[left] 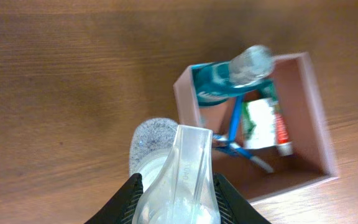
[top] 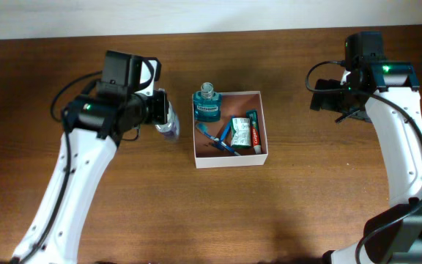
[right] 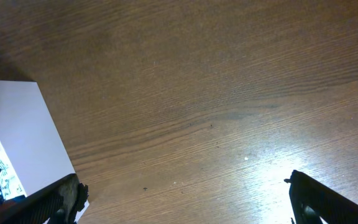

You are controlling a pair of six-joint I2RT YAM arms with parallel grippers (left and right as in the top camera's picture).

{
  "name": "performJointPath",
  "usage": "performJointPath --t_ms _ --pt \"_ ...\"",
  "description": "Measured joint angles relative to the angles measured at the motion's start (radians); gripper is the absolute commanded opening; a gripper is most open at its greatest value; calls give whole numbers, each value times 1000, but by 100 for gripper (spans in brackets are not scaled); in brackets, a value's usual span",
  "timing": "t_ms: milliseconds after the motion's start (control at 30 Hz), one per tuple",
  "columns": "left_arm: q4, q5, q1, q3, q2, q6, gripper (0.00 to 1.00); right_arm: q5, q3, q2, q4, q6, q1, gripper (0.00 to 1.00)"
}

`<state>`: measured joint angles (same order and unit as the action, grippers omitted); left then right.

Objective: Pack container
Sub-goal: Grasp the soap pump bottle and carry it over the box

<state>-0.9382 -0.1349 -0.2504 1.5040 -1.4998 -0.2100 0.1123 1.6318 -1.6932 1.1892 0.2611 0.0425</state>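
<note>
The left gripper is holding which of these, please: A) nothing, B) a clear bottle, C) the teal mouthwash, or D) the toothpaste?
B: the left gripper is shut on a clear bottle outside the container, while the mouthwash and toothpaste sit inside it.

Cropped, blurred or too small to read

Cropped by the lower edge of the left wrist view: fingers (left: 122,204) of the left gripper (left: 178,183) and the near end of the clear bottle (left: 180,158) clamped between them. Blurred there: cap of the mouthwash bottle (left: 211,87). Cut by the left edge of the right wrist view: container (right: 23,124), contents mostly hidden behind its white wall. Only dark tips of the spread right gripper (right: 182,180) above the lower edge. Too small to read from overhead: print on the toothpaste tube (top: 256,132).
</note>
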Motion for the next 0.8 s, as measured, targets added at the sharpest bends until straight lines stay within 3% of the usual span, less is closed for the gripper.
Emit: performJointPath --t_ms 267,433,800 --pt "16 -15 -41 0 82 -147 30 0 0 0 0 0 0 98" --pt "57 -10 -133 0 86 -182 22 0 0 0 0 0 0 98" --pt "136 103 -262 -1 84 -230 27 0 0 0 0 1 0 98"
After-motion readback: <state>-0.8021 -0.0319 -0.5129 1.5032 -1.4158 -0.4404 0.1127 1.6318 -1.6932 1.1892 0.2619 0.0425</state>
